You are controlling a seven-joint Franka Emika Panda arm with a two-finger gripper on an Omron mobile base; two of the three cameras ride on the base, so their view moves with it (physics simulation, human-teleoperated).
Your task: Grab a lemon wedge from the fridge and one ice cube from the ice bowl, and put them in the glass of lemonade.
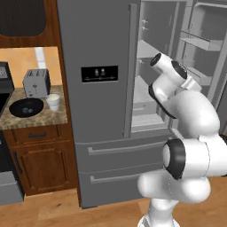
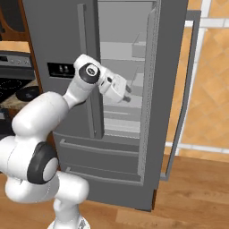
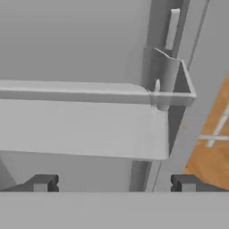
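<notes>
The grey fridge (image 1: 97,44) stands with its right door (image 2: 188,89) swung open. My gripper (image 2: 126,94) is in front of the open compartment at mid height and is open. In the hand view the gripper (image 3: 114,183) has its fingertips (image 3: 42,183) far apart with nothing between them, facing a bare grey shelf (image 3: 80,129). The lemon wedge is out of view. On the counter to the left sit the black ice bowl (image 1: 26,107) and, beside it, the pale glass of lemonade (image 1: 53,101). The ice cubes are small but visible in the bowl.
A silver toaster (image 1: 36,83) stands behind the bowl on the stone counter (image 1: 40,120). A stove (image 2: 13,67) lies further left. The open door's shelves (image 1: 199,42) hang to the right of the arm. Wooden floor (image 2: 192,197) lies below.
</notes>
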